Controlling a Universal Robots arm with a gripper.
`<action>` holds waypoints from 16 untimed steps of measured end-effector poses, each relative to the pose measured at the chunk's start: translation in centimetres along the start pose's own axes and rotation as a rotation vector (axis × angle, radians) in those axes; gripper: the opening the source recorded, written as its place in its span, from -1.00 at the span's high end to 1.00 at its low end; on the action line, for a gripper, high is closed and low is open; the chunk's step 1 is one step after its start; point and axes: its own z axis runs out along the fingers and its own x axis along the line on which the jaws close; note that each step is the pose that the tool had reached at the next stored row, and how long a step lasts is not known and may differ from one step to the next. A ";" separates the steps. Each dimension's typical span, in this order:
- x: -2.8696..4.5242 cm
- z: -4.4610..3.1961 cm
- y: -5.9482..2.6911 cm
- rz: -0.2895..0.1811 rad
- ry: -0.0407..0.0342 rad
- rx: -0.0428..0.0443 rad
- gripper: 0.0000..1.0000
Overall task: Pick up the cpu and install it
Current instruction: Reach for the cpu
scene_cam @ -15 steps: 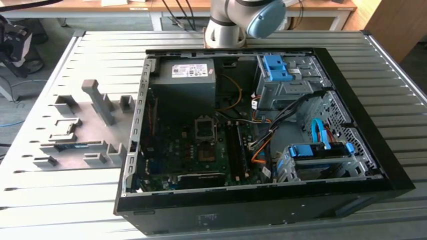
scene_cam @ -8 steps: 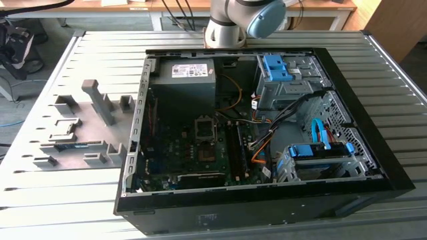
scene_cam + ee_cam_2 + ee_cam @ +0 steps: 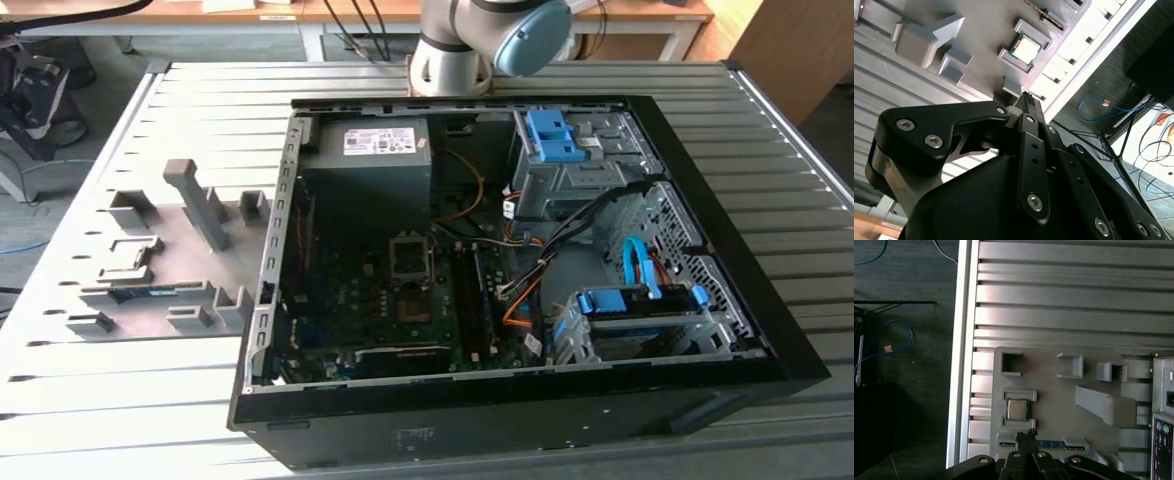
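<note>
Cpu (image 3: 1017, 410) in grey fixture pocket (image 3: 1019, 394)

We see the arm (image 3: 451, 45) in the exterior view as a smooth, round silver-grey column widening to a flared foot, with a pale blue cap (image 3: 534, 38) closing the joint at its side. In both wrist views the jaws are matt black throughout: narrow flat bars tapering to slim tips, hinged to broader link plates (image 3: 939, 131) with rounded corners. Bright silver socket-head screws (image 3: 934, 141) sit in recessed holes, two on the wide plate, more down the central bar (image 3: 1029, 160) and on the links beyond it. In the first wrist view we make out a row of pivot screws (image 3: 985, 460) across the same black links.
</note>
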 end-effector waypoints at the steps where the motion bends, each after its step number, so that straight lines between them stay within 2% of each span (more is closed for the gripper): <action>1: 0.00 0.05 0.00 0.000 -0.0002 0.0000 0.80; 10: -0.01 0.52 -0.02 0.000 0.0000 0.0000 0.80; 16: -0.02 1.09 -0.04 0.000 0.0000 0.0001 0.80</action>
